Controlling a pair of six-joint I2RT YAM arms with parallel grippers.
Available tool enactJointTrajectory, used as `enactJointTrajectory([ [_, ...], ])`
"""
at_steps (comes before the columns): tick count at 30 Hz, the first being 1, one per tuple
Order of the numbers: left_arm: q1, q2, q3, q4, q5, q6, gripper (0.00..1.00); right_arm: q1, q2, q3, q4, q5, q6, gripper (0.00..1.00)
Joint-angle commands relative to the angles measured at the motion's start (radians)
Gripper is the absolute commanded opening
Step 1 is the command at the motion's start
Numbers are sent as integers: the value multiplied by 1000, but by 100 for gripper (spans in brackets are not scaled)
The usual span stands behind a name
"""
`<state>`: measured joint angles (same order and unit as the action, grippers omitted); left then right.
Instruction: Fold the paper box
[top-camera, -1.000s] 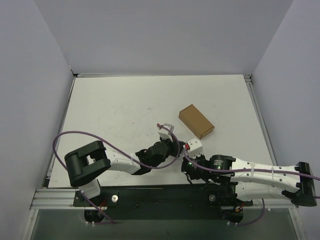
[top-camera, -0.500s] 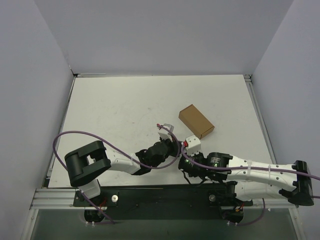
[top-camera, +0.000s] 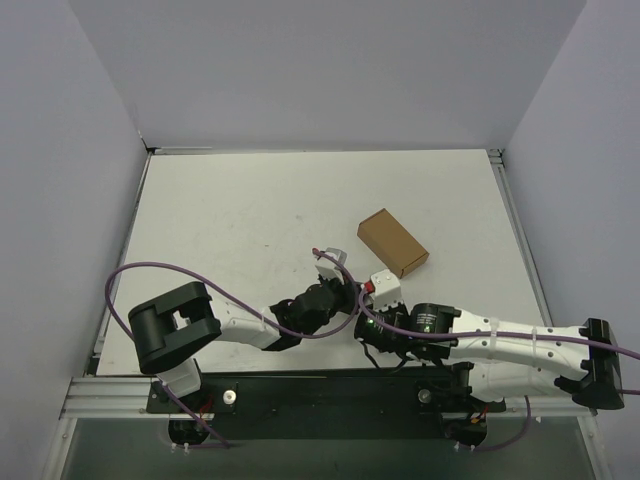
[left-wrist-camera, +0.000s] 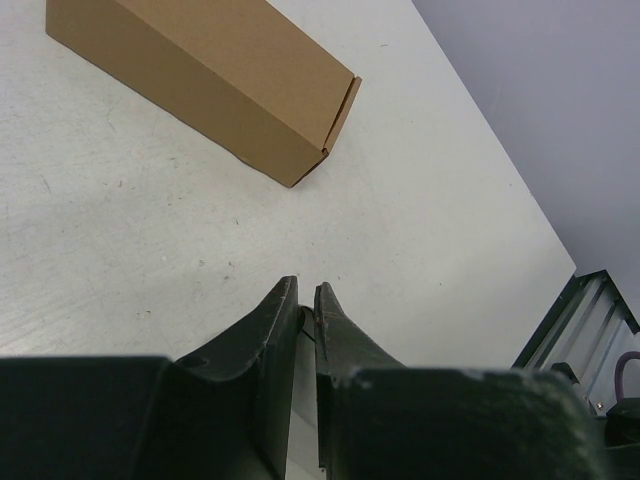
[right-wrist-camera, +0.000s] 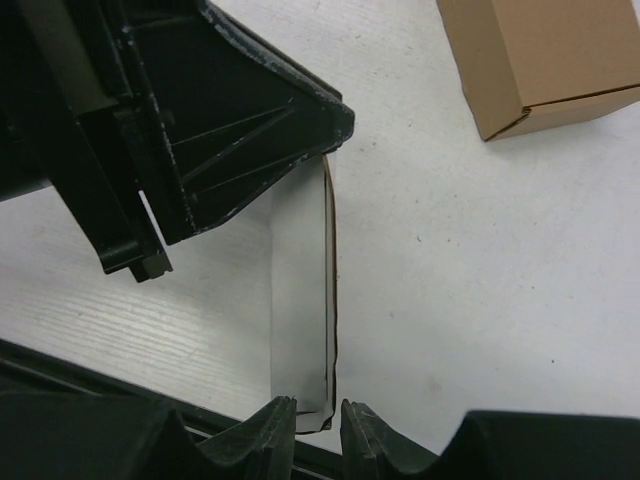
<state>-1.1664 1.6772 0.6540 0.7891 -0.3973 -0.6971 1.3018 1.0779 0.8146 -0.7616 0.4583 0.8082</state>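
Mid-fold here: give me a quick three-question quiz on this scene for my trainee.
1. True or false: the brown cardboard box is held in the left gripper.
2. What sits between the fingers of the right gripper? A) the brown cardboard box B) one end of the paper box C) nothing
3. Fill in (left/right): from above, the brown cardboard box lies beyond the spot where the two grippers meet and to its ___.

Key: 1 false; 2 B; 3 right.
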Motion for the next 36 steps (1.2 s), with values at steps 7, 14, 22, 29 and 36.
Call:
enactJointTrajectory([
  [7, -24, 70, -73, -321, 48, 36, 15, -22, 20, 55, -81, 82, 8, 31],
  [14, -30, 70, -71, -317, 43, 38, 15, -12, 80, 32, -74, 83, 3, 20],
  [22, -33, 70, -96, -292, 29, 24, 15, 36, 154, 17, -82, 129, 75, 0],
  [29, -38, 93, -125, -245, 26, -15, 13, 96, 240, 26, -192, 215, 267, 0],
  [36, -36, 85, -126, -225, 37, -21, 12, 128, 319, 69, -281, 261, 345, 0],
])
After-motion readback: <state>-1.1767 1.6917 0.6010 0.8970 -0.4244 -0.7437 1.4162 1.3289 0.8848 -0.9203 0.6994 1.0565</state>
